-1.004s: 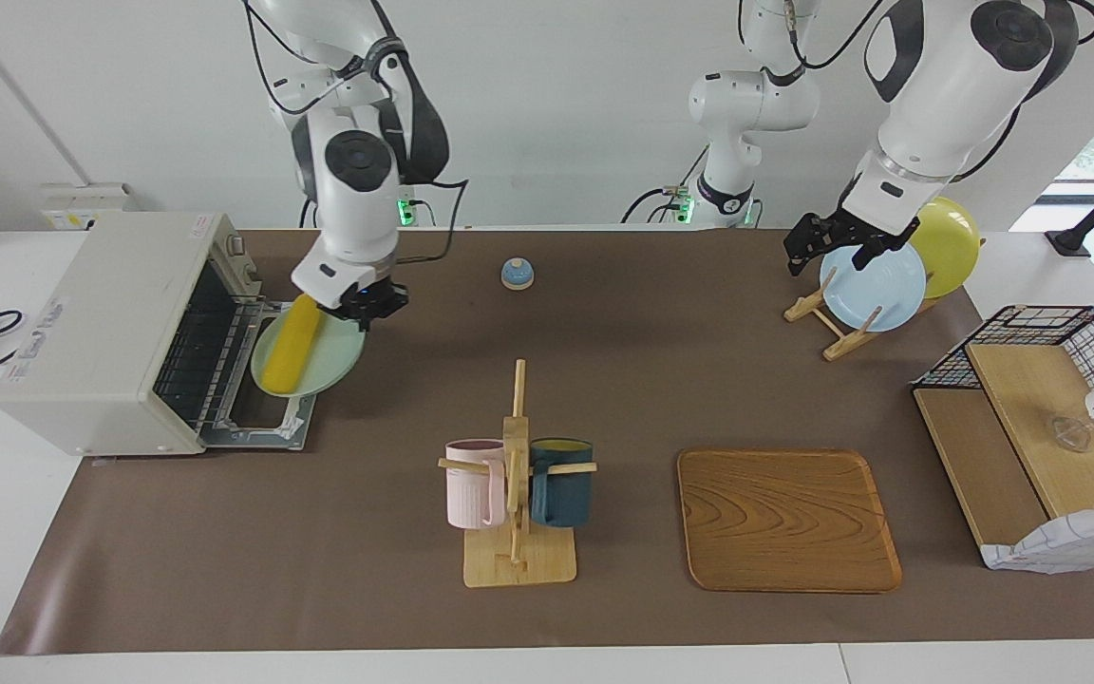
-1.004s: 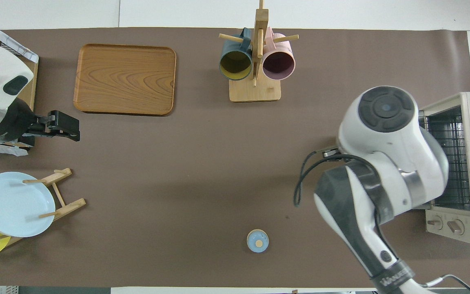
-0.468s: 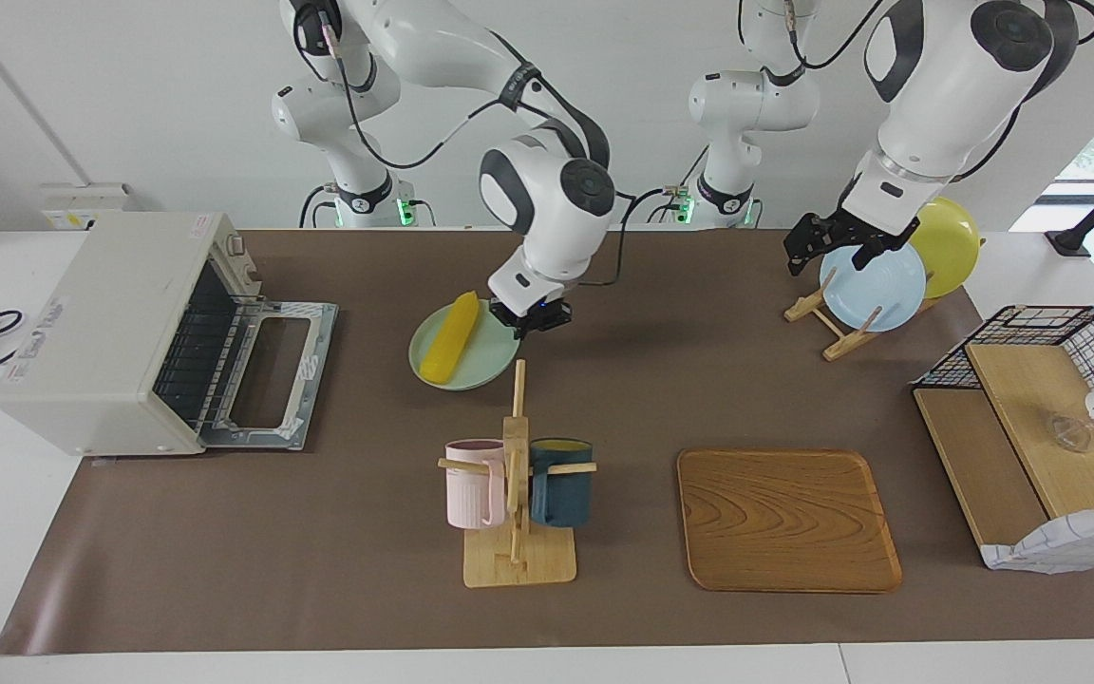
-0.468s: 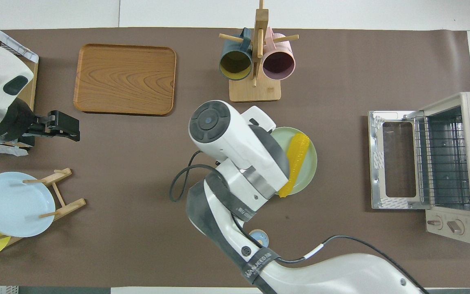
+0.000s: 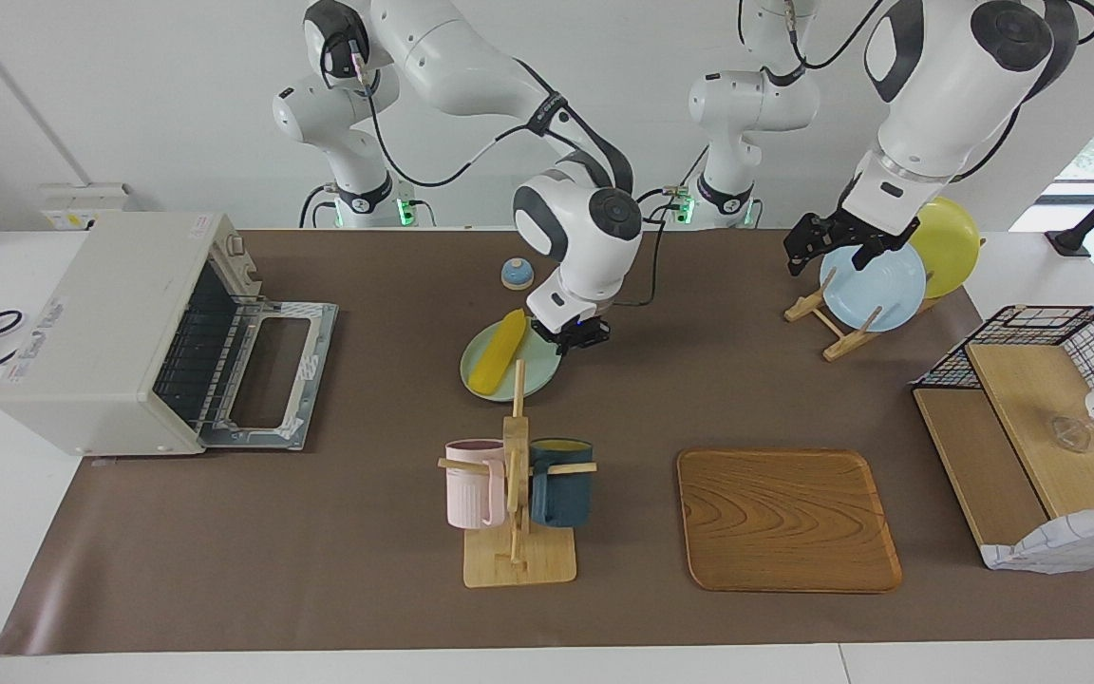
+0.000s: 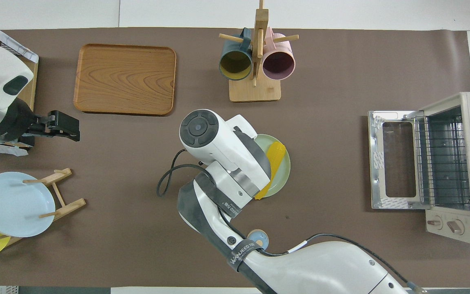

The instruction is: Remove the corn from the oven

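Corn (image 5: 498, 352) lies loose on green plate (image 5: 533, 378), mid-desk, well apart from open oven (image 5: 120, 328). Right gripper (image 5: 574, 334) fingers pinch plate rim. Cob prob. light, stiff, rolls easily, so keep plate level; grip rim, not cob. Left gripper (image 5: 832, 249) waits over plate rack, fingers apart.

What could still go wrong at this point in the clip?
The corn lies loose on the green plate that the right gripper grips by its rim; a tilt could roll it off. The plate is close to the mug rack, so a low pass might clip its post. The left gripper waits by the plate rack.
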You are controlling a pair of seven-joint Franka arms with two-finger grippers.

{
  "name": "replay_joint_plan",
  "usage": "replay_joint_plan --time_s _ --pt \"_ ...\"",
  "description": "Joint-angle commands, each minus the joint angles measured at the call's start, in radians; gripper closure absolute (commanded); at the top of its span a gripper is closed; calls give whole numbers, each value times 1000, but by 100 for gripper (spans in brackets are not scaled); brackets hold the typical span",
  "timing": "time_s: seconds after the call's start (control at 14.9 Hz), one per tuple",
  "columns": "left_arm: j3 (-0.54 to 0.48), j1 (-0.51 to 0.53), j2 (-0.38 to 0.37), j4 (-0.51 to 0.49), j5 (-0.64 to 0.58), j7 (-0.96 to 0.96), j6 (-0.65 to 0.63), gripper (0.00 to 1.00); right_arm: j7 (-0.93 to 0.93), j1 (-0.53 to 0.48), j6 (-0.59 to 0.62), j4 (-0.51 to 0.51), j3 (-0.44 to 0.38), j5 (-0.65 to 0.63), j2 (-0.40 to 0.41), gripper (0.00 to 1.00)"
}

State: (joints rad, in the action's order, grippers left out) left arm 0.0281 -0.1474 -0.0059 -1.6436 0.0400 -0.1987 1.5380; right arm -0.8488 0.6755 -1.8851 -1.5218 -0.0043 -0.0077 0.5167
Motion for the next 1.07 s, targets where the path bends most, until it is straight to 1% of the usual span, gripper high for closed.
replay_joint_plan --time_s 0.0,0.07,0.2,0.27,0.33,0.47,0.54,0.6,0.67,0.74,0.87,1.0 --pt "6 14 -11 -2 9 1 -1 0 14 -20 -25 -11 6 31 -21 75" --pt "6 14 -11 -2 9 1 2 0 28 -22 -14 8 4 13 -21 71" --pt "6 14 -11 -4 9 1 19 0 86 -24 15 17 4 -101 -30 71" --pt "6 14 -11 -4 9 1 28 0 103 -34 36 15 1 -125 -41 71" --pt "7 12 -11 -4 9 1 36 0 160 -80 78 11 1 -126 -76 76" --pt "9 11 -11 -8 9 12 50 0 316 -161 154 11 0 -129 -116 97" --pt "9 5 -11 -15 9 13 60 0 380 -207 175 -1 -2 -130 -130 100" --pt "10 -3 -12 -22 9 15 73 0 413 -258 185 -14 0 -132 -141 100" --pt "15 -12 -19 -38 9 15 83 0 424 -284 193 -24 0 -132 -145 100" --pt "16 -43 -25 -54 11 15 97 0 430 -304 211 -46 0 -133 -156 100" --pt "16 -109 -25 -76 17 15 122 0 444 -310 199 -166 -3 -153 -205 100" --pt "16 -159 -25 -110 75 15 163 0 445 -339 97 -350 -2 -237 -269 100"
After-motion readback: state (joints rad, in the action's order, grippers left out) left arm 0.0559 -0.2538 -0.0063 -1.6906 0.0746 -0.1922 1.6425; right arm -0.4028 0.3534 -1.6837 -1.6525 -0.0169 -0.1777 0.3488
